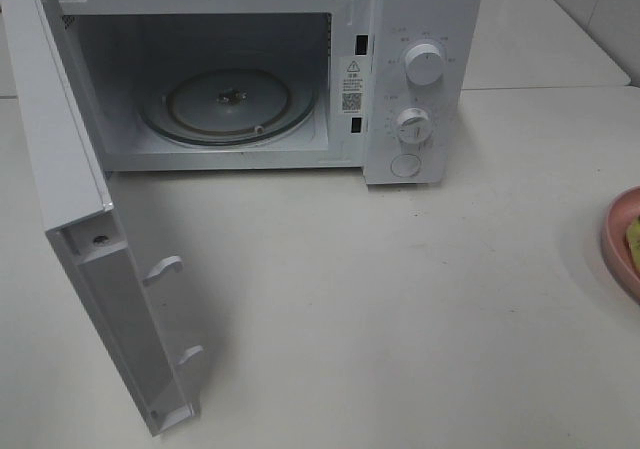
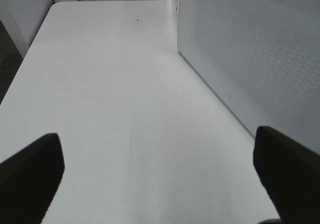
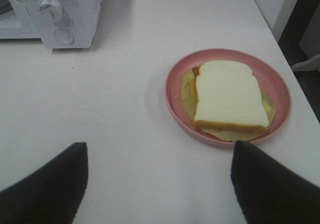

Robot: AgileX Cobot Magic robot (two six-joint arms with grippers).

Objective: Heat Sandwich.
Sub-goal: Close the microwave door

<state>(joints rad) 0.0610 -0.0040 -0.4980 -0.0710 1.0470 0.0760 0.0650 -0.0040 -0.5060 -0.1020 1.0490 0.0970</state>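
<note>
Resting: one sandwich (image 3: 227,97); one plate (image 3: 175,84)

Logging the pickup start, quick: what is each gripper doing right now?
Left gripper: open, holding nothing.
Right gripper: open, empty, short of the sandwich.

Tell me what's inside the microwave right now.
Inside the open microwave only the round glass turntable shows, with nothing on it. The cavity's near left corner is hidden behind the door.

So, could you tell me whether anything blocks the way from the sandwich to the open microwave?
Nothing visible does: the white-bread sandwich sits on its round pink plate, bare table lies between, and the white microwave stands door open, cavity empty.
</note>
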